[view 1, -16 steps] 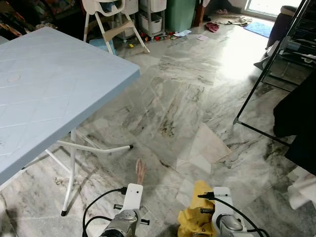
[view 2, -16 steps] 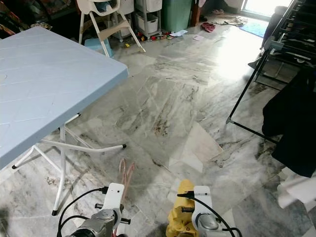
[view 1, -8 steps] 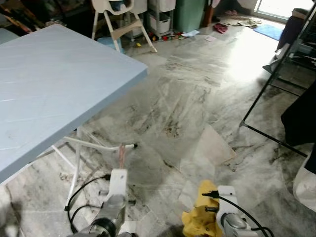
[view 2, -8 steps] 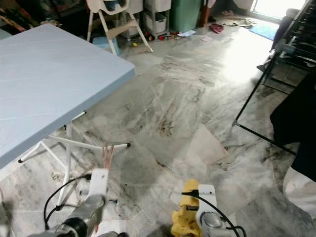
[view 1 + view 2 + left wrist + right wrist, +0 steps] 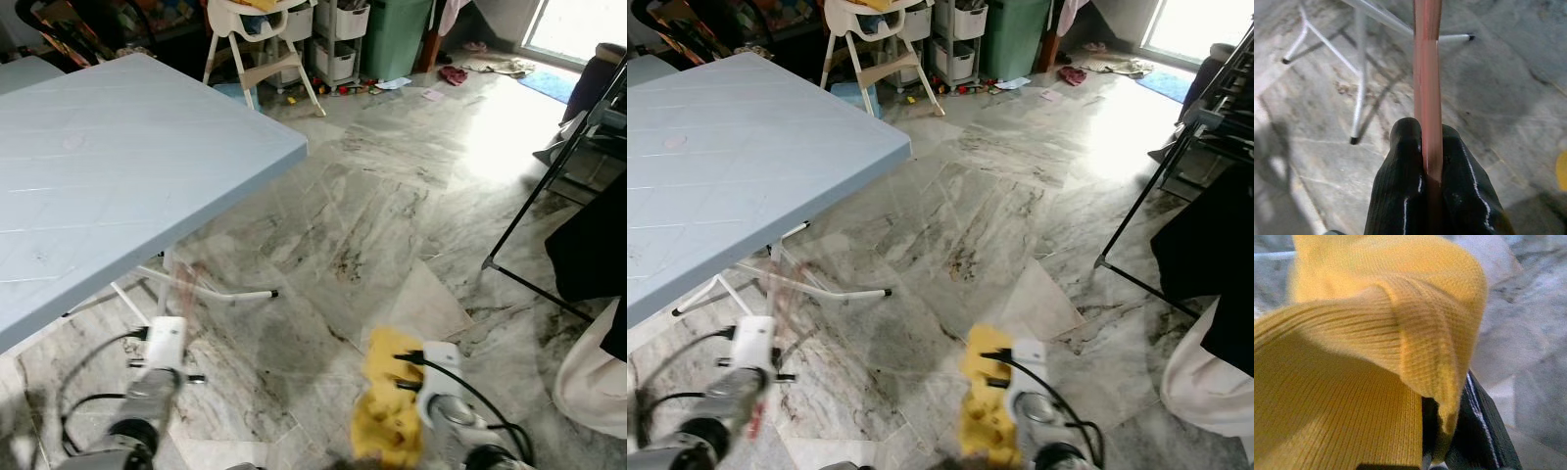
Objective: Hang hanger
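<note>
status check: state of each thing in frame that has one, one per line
left hand: shut on the pink hanger, low beside the table
pink hanger: clamped between the fingers, sticking out ahead
right hand: shut on the yellow garment
yellow garment: bunched, held off the floor
blue folding table: standing, legs unfolded
black drying rack: standing, dark clothes draped on it

Both arms motion-blurred; yellow cloth (image 5: 1352,357) hides right gripper (image 5: 1469,431) fingers.
</note>
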You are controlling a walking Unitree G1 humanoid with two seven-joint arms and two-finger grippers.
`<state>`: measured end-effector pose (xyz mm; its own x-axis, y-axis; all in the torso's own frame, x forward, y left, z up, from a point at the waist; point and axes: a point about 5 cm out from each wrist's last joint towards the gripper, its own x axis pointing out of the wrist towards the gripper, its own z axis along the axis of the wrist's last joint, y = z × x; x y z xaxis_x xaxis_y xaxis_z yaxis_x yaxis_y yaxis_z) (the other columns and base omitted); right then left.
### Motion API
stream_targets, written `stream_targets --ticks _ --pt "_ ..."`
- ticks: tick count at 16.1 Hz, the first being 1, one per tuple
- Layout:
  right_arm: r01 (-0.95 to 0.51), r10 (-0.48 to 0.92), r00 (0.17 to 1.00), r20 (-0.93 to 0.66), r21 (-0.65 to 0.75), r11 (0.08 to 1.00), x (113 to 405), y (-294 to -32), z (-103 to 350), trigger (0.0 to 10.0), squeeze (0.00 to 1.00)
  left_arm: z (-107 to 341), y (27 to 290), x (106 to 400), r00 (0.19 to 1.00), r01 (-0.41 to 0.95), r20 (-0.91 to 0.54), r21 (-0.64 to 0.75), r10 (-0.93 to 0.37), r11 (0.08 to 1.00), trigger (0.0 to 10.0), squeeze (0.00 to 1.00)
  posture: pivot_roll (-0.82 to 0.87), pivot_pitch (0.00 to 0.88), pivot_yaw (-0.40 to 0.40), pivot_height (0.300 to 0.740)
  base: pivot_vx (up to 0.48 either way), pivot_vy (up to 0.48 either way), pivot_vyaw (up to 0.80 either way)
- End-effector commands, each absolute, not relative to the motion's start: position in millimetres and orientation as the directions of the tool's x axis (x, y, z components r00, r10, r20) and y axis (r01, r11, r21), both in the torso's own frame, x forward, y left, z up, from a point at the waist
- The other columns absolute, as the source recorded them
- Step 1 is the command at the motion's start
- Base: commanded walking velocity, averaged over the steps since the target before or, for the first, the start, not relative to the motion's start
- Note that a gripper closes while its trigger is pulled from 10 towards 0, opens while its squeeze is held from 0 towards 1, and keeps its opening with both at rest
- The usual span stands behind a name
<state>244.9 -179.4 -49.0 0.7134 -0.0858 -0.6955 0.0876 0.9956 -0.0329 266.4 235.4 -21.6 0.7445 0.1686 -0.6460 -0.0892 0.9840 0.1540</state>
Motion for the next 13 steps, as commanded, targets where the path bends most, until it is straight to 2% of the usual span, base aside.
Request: stream_targets --ticks 1,2,6,9,13 --pt "0.073 -0.073 0.713 -0.697 -0.030 0.997 246 -175 -49 10.0 0.00 -28 230 261 0.726 -0.080 -0.674 0.114 0.136 0.990 10.0 0.00 0.07 0.014 -0.013 0.740 0.000 0.000 0.00" --pt "0.065 -0.064 0.709 -0.702 -0.025 0.998 244 -172 -50 10.0 0.00 -42 215 248 0.680 -0.011 -0.730 0.085 0.069 0.996 10.0 0.00 0.07 0.019 -0.017 0.740 0.000 0.000 0.00" --pt "0.039 -0.048 0.684 -0.728 -0.030 0.999 234 -168 -58 10.0 0.00 -58 200 229 0.627 0.040 -0.779 0.053 0.016 0.998 10.0 0.00 0.05 0.037 -0.029 0.740 0.000 0.000 0.00" --pt "0.008 -0.035 0.670 -0.742 -0.039 0.999 227 -166 -62 10.0 0.00 -66 196 217 0.598 0.069 -0.801 0.068 0.013 0.995 10.0 0.00 0.04 0.040 -0.035 0.740 0.000 0.000 0.00" --pt "0.008 -0.038 0.667 -0.744 -0.044 0.999 227 -168 -62 10.0 0.00 -65 201 218 0.602 0.031 -0.798 0.070 0.037 0.997 10.0 0.00 0.03 0.039 -0.035 0.740 0.000 0.000 0.00"
